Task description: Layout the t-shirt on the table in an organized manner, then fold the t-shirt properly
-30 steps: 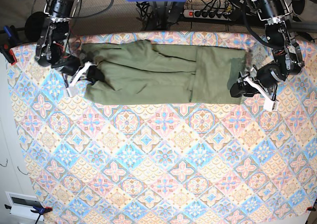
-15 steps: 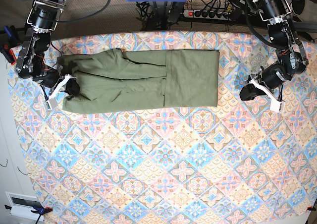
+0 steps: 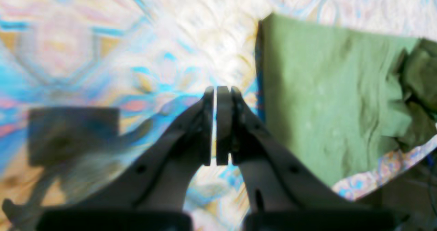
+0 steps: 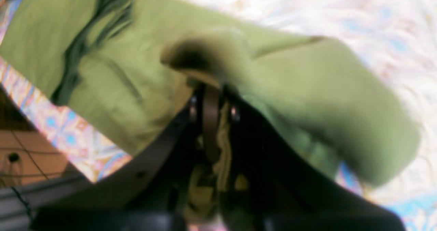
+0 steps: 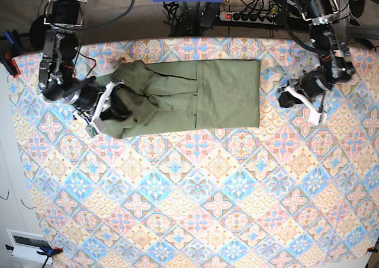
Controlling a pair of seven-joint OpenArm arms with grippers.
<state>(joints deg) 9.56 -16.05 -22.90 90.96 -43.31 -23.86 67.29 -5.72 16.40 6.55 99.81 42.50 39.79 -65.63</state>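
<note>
The olive-green t-shirt (image 5: 195, 93) lies as a long band across the far part of the table (image 5: 195, 203), flat at its right end and bunched at its left. My right gripper (image 5: 115, 107) is shut on that bunched left end. In the right wrist view the t-shirt (image 4: 307, 87) drapes over the right gripper (image 4: 211, 121), with a wad of cloth pinched between the jaws. My left gripper (image 5: 283, 99) hovers just right of the shirt's straight right edge. Its jaws (image 3: 216, 121) are shut on nothing, and the t-shirt (image 3: 324, 98) lies beside them.
A power strip (image 5: 251, 16) and cables lie behind the table's far edge. A black and red clamp (image 5: 12, 42) grips the left edge, and a white box (image 5: 26, 244) sits off the near left corner. Patterned cloth (image 3: 102, 53) shows beneath the left gripper.
The left gripper shut empty and rose slightly. The right gripper dragged the shirt left, then carried its end back right, bunching it.
</note>
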